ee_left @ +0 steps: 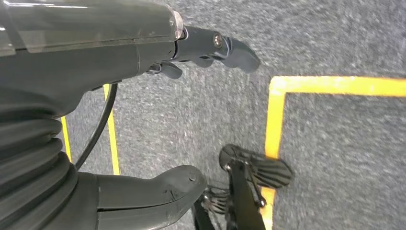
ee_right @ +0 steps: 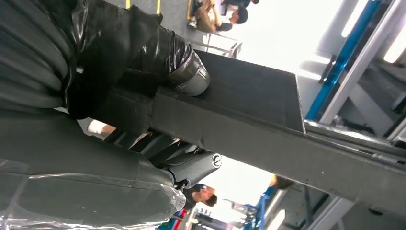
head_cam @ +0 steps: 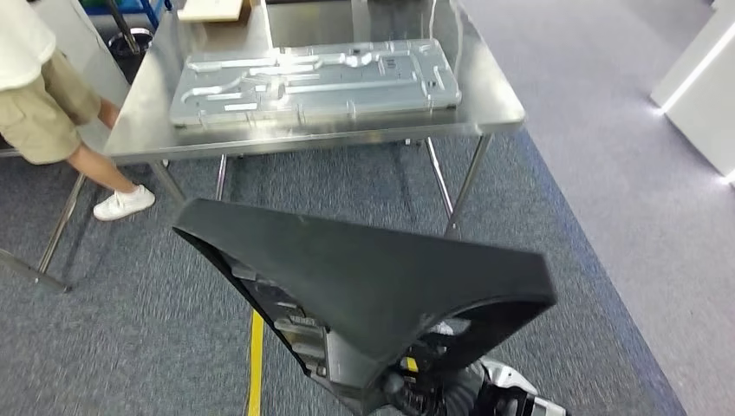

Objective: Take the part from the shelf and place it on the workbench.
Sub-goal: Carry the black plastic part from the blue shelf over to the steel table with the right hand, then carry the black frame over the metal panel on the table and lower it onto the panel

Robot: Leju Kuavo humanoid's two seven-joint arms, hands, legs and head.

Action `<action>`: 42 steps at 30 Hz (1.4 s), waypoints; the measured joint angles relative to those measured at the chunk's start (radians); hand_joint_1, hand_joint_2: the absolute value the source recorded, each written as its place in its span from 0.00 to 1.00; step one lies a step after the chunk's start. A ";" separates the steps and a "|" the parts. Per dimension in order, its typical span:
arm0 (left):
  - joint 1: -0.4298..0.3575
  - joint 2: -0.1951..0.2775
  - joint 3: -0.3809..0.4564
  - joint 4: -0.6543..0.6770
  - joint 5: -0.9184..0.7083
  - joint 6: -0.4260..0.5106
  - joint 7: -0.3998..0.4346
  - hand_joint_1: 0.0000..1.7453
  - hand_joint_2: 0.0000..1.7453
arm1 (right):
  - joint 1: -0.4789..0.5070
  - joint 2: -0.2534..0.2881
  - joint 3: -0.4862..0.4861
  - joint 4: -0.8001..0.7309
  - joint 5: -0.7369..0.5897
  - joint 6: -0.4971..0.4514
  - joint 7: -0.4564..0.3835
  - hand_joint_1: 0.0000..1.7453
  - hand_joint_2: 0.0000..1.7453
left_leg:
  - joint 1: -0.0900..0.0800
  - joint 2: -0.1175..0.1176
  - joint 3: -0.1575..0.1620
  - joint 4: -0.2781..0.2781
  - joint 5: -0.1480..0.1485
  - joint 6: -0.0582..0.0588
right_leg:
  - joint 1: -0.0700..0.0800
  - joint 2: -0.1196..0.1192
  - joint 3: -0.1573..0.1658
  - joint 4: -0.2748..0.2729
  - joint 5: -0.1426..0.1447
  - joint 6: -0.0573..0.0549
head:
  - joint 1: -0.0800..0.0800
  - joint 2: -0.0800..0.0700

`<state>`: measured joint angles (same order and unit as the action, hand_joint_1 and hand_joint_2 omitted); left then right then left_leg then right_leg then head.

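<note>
Part [head_cam: 373, 286], a black wedge-shaped moulding, rides in front of you in the right hand [ee_right: 143, 110], whose thumb clamps over its top face while darker fingers curl beneath its edge, as the right wrist view shows close up. Your left hand [ee_left: 158, 120] hangs at your side above grey carpet [ee_left: 335, 158] crossed by yellow floor tape [ee_left: 275, 120], thumb and fingers apart and holding nothing.

From the head view, the part sits low and near, well short of the steel workbench [head_cam: 485, 104] standing further off. A large pressed metal panel [head_cam: 312, 78] already covers much of the bench top, leaving bare strips at its near edge and right end. A person [head_cam: 43, 95] in khaki shorts stands by the bench's left corner.

Judged from this, you are in the carry step: the part is off the shelf but not yet delivered. Next, you need to close on the bench and find a bare patch clear of the panel.
</note>
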<state>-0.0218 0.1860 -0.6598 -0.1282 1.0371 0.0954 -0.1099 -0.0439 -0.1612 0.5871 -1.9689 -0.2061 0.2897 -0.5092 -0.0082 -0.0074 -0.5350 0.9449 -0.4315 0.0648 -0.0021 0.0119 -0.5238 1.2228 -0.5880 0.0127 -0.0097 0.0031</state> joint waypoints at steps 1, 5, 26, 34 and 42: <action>0.001 -0.001 -0.002 0.000 0.000 0.000 -0.001 0.00 1.00 | 0.001 0.000 0.000 0.000 0.001 0.000 0.000 1.00 1.00 | 0.001 -0.001 0.014 0.000 -0.014 -0.001 | -0.003 -0.001 -0.045 0.030 -0.046 0.005 | 0.000 0.000; 0.007 -0.006 -0.011 0.000 0.001 -0.001 -0.003 0.00 1.00 | 0.004 -0.001 0.000 0.000 0.005 0.000 0.001 1.00 1.00 | 0.010 -0.003 0.090 -0.002 -0.076 -0.013 | -0.008 -0.007 -0.114 -0.075 -0.060 0.015 | 0.000 0.000; 0.005 -0.005 -0.019 0.005 0.029 -0.001 -0.017 0.00 1.00 | -0.001 -0.004 0.000 0.005 0.019 -0.006 0.004 1.00 1.00 | 0.009 -0.001 -0.105 0.053 0.056 -0.042 | -0.001 0.008 0.107 -0.266 0.019 -0.010 | 0.000 0.000; -0.003 -0.007 -0.019 0.005 0.034 -0.001 -0.024 0.00 1.00 | -0.007 -0.006 0.000 0.006 0.020 -0.006 0.003 1.00 1.00 | 0.008 -0.002 -0.054 0.050 0.003 -0.018 | -0.004 -0.003 -0.107 0.033 -0.033 0.009 | 0.001 0.000; -0.006 -0.012 -0.019 0.005 0.035 -0.002 -0.027 0.00 1.00 | -0.009 -0.008 0.000 0.006 0.022 -0.006 0.003 1.00 1.00 | 0.001 -0.005 -0.018 0.055 -0.038 -0.044 | 0.001 -0.006 -0.031 -0.228 0.121 -0.031 | 0.000 0.000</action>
<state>-0.0278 0.1744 -0.6785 -0.1229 1.0719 0.0936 -0.1368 -0.0524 -0.1687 0.5871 -1.9629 -0.1839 0.2833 -0.5059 -0.0072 -0.0128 -0.5526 0.9994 -0.4695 0.0209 -0.0015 0.0063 -0.5548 0.9945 -0.4672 -0.0182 -0.0092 0.0031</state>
